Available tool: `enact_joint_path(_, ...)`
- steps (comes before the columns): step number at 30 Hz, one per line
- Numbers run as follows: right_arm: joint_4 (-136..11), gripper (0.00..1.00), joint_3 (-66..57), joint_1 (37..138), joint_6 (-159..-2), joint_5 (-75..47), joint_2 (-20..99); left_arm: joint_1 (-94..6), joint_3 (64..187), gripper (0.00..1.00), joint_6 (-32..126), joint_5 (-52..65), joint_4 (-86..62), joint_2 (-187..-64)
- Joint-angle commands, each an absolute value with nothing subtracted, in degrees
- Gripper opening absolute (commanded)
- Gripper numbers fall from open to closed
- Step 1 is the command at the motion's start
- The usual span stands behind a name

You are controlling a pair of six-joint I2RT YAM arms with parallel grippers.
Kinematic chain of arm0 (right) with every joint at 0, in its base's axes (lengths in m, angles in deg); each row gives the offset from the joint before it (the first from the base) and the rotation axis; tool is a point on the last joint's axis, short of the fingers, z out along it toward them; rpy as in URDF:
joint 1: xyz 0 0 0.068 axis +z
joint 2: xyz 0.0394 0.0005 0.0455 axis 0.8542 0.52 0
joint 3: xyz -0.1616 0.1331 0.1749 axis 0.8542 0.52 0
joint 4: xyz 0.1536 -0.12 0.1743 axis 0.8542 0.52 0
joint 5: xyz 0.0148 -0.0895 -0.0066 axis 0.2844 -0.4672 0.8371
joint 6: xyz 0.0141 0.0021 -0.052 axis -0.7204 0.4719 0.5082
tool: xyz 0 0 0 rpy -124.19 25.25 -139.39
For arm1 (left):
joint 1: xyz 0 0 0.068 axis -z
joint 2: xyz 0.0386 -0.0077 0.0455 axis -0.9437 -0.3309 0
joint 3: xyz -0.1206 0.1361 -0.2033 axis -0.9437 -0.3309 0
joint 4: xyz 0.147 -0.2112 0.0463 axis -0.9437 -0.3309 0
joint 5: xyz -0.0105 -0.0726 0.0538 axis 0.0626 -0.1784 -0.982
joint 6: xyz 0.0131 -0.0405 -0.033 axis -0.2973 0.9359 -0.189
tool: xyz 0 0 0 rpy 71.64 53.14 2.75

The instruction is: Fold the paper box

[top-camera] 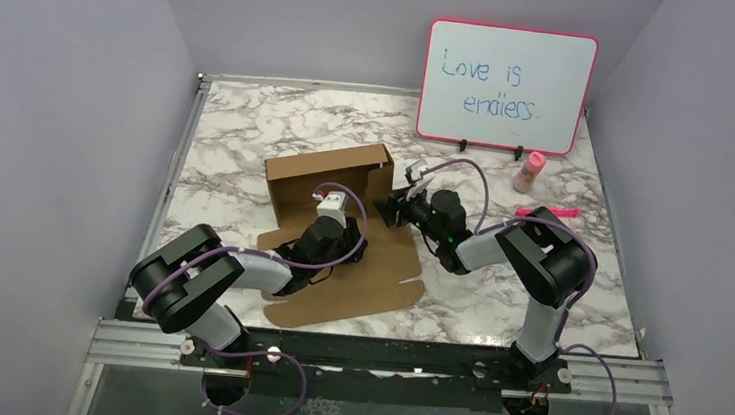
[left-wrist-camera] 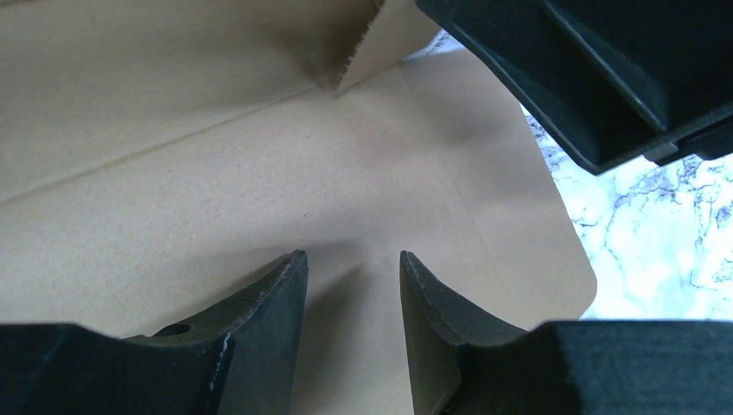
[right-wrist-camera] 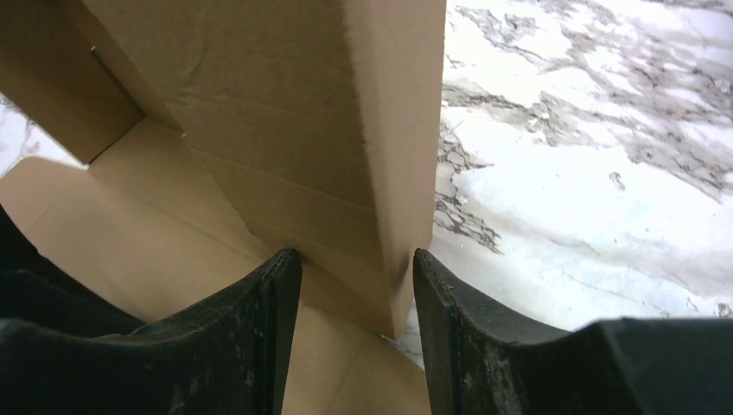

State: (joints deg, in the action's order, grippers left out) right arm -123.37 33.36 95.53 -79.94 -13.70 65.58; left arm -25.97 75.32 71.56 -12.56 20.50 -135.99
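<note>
We are looking at the brown cardboard paper box lying in the middle of the marble tabletop. Its back wall is standing up at 12 o'clock, and a flat flap is lying at 6 o'clock. The left pincer is hanging open over the flat part, holding nothing. The right pincer is waiting at the box's 3 o'clock side with a standing wall between its jaws. It is not squeezing yet.

text: "Love is endless." | written in blue marker, two lines | on: pink-framed whiteboard
</note>
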Motion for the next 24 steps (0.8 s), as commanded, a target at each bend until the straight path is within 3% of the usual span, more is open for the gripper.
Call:
enact_joint_path(1,-127.57,0.51,30.67,96.57,-77.48,-16.79,68.07,-24.67,75.0,0.45,71.31,-8.96,14.86,-137.18)
enact_joint_path(6,-128.36,0.41,29.98,96.79,-77.05,-16.16,69.05,-24.47,75.0,0.45,70.6,-8.62,14.84,-135.78)
enact_joint_path(15,-126.7,0.43,28.87,96.74,-76.45,-13.59,69.34,-24.41,75.57,0.5,68.59,-6.59,11.11,-127.1)
enact_joint_path(24,-126.56,0.43,28.58,96.74,-76.14,-12.7,69.58,-24.31,84.38,0.6,61.83,-3.39,-7.53,-111.81)
